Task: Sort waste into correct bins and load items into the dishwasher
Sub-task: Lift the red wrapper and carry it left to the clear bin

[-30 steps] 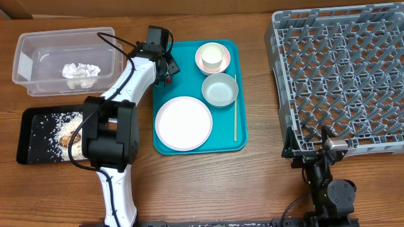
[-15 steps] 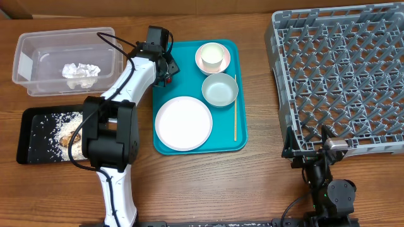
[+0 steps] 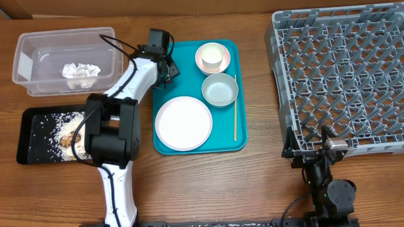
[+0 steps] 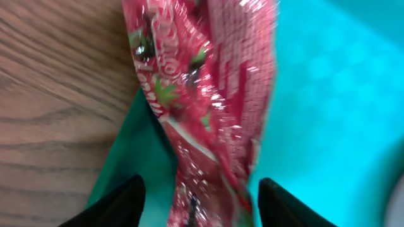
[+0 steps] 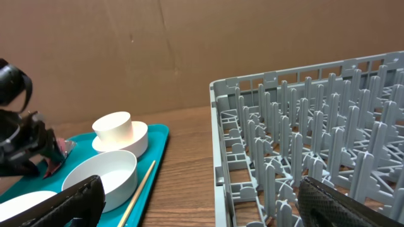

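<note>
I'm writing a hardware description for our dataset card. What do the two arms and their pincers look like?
The left arm has white links joined by bulky black joint housings, with a thin black cable looping alongside. The right arm is mostly black, with black cables at its base. The left pincer has plain black fingers; the right pincer has black, grainy-textured ones.
</note>
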Robot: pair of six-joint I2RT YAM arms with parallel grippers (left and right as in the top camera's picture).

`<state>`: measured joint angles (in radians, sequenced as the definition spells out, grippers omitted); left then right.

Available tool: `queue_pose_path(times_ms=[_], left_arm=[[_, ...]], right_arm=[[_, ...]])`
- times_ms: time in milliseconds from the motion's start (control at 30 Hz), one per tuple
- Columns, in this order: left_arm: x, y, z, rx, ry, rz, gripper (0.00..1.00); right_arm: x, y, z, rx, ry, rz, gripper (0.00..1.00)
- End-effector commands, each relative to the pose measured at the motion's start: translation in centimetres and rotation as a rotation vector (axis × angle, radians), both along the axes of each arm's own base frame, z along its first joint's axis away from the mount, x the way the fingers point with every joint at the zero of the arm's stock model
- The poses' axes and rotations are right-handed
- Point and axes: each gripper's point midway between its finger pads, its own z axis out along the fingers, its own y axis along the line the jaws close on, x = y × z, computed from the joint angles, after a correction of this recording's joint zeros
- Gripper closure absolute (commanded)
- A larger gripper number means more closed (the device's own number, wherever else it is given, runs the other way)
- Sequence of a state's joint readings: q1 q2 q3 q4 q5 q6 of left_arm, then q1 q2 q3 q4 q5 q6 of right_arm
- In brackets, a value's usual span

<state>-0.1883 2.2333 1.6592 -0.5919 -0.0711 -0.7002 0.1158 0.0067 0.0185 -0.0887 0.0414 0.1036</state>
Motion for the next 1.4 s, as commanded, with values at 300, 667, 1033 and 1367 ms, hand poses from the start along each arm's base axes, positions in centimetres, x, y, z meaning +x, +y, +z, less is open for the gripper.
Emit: queue_pose_path(times_ms=[300,667,1033,1367], left_arm=[[0.3,-0.2,-1.3,0.001,-0.001,0.001,0.80],[0.6,-0.3,3.1,-0.016,-0.069,0.001,0.96],[0.8,3.4,16.0,0.002,-0.317,0.084,0.96],[-2.8,15.4,15.5,0.162,-0.194,0.333,0.96]], right_arm=[[0.0,-0.1,-0.2,-0.007,-0.002,-0.006,0.00],[0.0,-0.1,-0.2,-0.007,-0.002,-0.006,0.00],[0.0,-0.1,-0.2,-0.007,-0.002,-0.006,0.00],[0.0,-0.1,-0.2,-0.007,-0.002,-0.006,0.00]])
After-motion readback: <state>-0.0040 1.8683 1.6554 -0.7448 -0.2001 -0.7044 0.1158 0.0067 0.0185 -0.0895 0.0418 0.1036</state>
